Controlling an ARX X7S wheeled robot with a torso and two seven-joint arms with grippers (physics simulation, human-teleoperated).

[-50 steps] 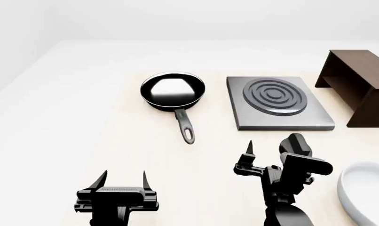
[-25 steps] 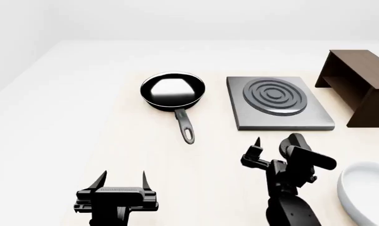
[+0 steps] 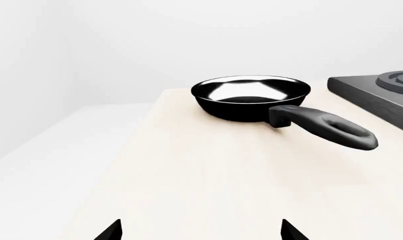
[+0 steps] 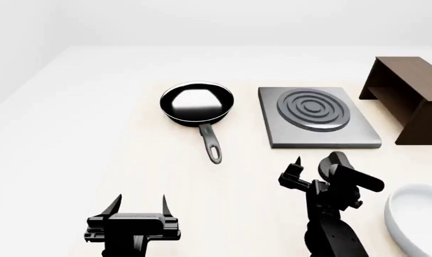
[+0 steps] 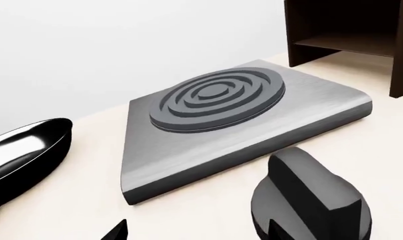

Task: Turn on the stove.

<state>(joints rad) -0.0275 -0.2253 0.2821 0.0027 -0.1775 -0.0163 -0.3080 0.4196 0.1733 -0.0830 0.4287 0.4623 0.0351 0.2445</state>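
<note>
The stove (image 4: 323, 134) is a flat grey metal slab with a dark ring burner (image 4: 312, 108); it also shows in the right wrist view (image 5: 255, 135) and at the edge of the left wrist view (image 3: 378, 92). Its small black round knob (image 4: 338, 159) stands on the table in front of the slab, and looms close in the right wrist view (image 5: 311, 200). My right gripper (image 4: 316, 172) is open just short of the knob, with one fingertip (image 5: 276, 230) in front of it. My left gripper (image 4: 141, 202) is open and empty over bare table at the near left.
A black frying pan (image 4: 196, 103) sits left of the stove with its handle towards me. A dark brown wooden box (image 4: 409, 96) stands to the right of the stove. A white bowl (image 4: 416, 219) is at the near right, beside the right arm.
My right gripper has moved a little forward and to the right, towards the knob, and turned slightly. The left arm has not moved.
</note>
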